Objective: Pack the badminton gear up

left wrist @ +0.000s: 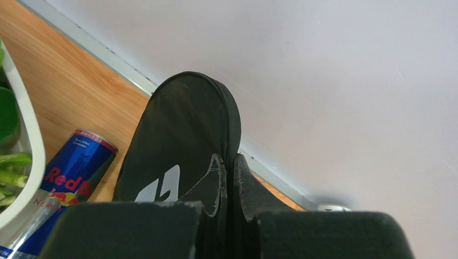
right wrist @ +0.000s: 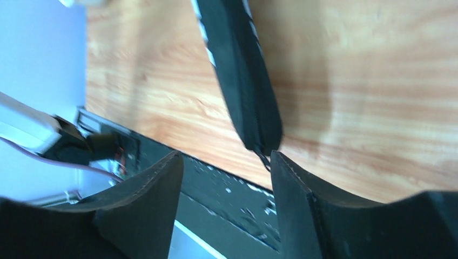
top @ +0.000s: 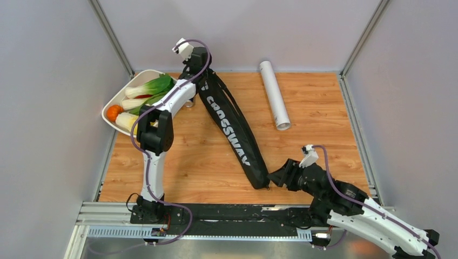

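Note:
The black "CROSSWAY" racket bag lies diagonally across the table, its far end raised at the back wall. My left gripper is shut on that far end; in the left wrist view the bag's rounded edge stands clamped between my fingers. My right gripper is open beside the bag's near tip, which shows in the right wrist view just ahead of the jaws. The white tube lies at the back right. Rackets and shuttlecocks are out of view.
A white tray of vegetables sits at the back left, under the left arm. A blue-silver drink can lies beside it. Black rails run along the near table edge. Grey walls close in three sides.

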{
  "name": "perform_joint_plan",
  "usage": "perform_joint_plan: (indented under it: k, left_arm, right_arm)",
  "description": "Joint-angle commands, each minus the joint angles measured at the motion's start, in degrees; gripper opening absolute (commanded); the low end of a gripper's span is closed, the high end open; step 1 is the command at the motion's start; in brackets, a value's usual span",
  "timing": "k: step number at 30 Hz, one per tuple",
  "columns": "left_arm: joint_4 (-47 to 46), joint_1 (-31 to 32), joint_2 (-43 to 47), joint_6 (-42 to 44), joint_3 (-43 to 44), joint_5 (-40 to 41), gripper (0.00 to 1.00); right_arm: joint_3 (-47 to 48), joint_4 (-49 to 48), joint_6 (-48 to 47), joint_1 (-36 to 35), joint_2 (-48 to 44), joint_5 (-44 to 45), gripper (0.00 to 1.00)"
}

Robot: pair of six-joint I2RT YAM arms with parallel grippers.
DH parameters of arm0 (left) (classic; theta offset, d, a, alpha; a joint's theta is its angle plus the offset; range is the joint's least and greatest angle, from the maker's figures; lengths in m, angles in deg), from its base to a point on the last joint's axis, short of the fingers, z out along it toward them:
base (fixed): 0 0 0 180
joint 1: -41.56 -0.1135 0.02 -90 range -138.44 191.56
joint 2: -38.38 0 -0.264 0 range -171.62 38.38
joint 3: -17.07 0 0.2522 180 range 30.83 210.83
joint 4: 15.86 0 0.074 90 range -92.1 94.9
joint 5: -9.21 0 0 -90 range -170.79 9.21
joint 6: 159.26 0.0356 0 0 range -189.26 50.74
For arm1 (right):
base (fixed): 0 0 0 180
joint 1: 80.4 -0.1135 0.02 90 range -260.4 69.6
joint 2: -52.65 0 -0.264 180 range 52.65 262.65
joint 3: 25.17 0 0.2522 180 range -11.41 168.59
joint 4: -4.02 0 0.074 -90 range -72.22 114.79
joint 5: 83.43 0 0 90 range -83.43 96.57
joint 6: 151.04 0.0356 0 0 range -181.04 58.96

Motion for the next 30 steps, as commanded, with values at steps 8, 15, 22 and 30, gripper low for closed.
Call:
perform_joint_plan:
  k: [8, 15, 22, 30]
  left_arm:
    - [0.8, 3.4, -0.3, 5.5, 5.6, -8.8, 0.44]
    - [5.2, 3.4, 2.5, 9.9, 7.9, -20.3, 0.92]
    - [5.1, 4.0, 17.6, 15.2, -6.1, -29.5, 0.99]
    - [0.7, 5.5, 45.9, 20.0, -37.7, -46.5, 0.97]
  right_arm:
    - [16.4, -4.9, -13.2, -0.4, 14.1, 15.0, 1.0]
    - [14.8, -5.6, -17.6, -0.3, 16.1, 21.4, 1.0]
    - [17.8, -6.0, -20.4, -0.3, 16.5, 20.8, 1.0]
    - [20.3, -6.1, -18.2, -0.3, 17.4, 22.4, 1.0]
